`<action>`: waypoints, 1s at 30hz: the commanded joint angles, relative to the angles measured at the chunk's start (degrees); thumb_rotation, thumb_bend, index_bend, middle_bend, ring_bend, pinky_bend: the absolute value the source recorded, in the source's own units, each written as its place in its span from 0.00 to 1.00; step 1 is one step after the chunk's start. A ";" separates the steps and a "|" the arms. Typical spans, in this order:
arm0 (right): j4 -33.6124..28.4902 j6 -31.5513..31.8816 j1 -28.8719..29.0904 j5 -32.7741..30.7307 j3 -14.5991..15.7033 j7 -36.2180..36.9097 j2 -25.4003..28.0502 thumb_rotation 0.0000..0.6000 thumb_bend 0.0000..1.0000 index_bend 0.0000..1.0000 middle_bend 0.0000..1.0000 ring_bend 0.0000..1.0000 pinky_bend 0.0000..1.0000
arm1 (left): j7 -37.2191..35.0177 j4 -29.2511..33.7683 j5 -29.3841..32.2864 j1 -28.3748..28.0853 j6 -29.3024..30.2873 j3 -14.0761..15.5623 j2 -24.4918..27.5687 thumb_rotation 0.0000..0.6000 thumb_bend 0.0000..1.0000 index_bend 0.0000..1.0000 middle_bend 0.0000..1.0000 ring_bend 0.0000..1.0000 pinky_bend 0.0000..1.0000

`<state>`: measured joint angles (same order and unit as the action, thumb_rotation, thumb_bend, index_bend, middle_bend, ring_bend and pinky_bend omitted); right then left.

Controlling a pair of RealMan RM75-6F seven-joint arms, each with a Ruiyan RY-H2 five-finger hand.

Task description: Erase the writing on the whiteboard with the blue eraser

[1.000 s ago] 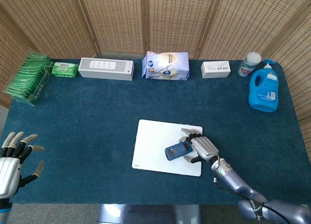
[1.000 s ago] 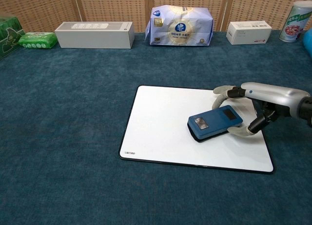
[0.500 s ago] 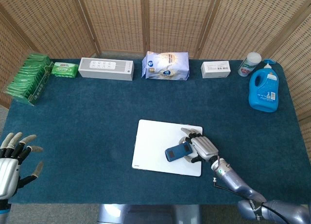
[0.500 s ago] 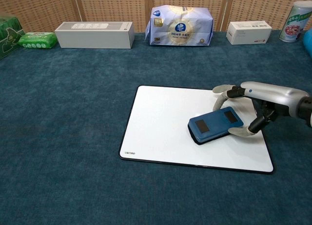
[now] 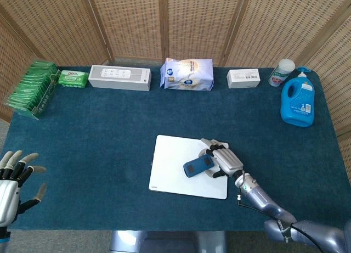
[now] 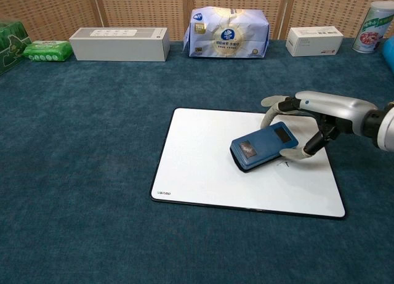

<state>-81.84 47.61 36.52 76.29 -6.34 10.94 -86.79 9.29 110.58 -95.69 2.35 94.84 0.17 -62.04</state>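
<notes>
Left hand (image 5: 12, 184) hangs off the table's near left corner, fingers spread wide and holding nothing; only the head view shows it. Along the far edge, from the left, stand a rack of green packets (image 5: 32, 88), a green wipes pack (image 5: 72, 78), a long white box (image 5: 119, 77), a tissue pack (image 5: 187, 74), a small white box (image 5: 244, 78), a canister (image 5: 281, 72) and a blue jug (image 5: 298, 102). Nearer the front, on the blue cloth (image 5: 98, 132), the whiteboard (image 6: 203, 167) lies flat. On its right half sits the eraser (image 6: 263, 146), tilted, touching the board. Just right of it a faint mark (image 6: 284, 165) shows on the board. Right hand (image 6: 308, 121) grips the eraser's right end, thumb on the near side, fingers arched over the far side
</notes>
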 commanded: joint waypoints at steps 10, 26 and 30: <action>-0.56 -0.60 -1.11 -0.25 1.93 0.85 0.92 1.00 0.33 0.60 0.04 0.00 0.00 | 0.05 0.10 -0.33 -0.15 -0.14 -0.18 -0.02 1.00 0.42 0.40 0.24 0.10 0.00; -5.32 4.68 -6.06 0.32 5.03 -0.43 3.68 1.00 0.33 0.60 0.05 0.00 0.00 | 0.16 0.14 -0.44 -0.41 -0.55 -0.28 -0.14 1.00 0.42 0.40 0.23 0.09 0.00; -6.42 6.15 -7.39 0.92 5.97 -0.69 4.46 1.00 0.33 0.60 0.05 0.00 0.00 | 0.19 0.10 -0.42 -0.49 -0.68 -0.30 -0.21 1.00 0.42 0.40 0.23 0.09 0.00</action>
<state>-87.99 53.46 29.43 77.01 -0.64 10.37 -82.56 9.47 110.68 -96.11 1.86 94.16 -0.13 -62.24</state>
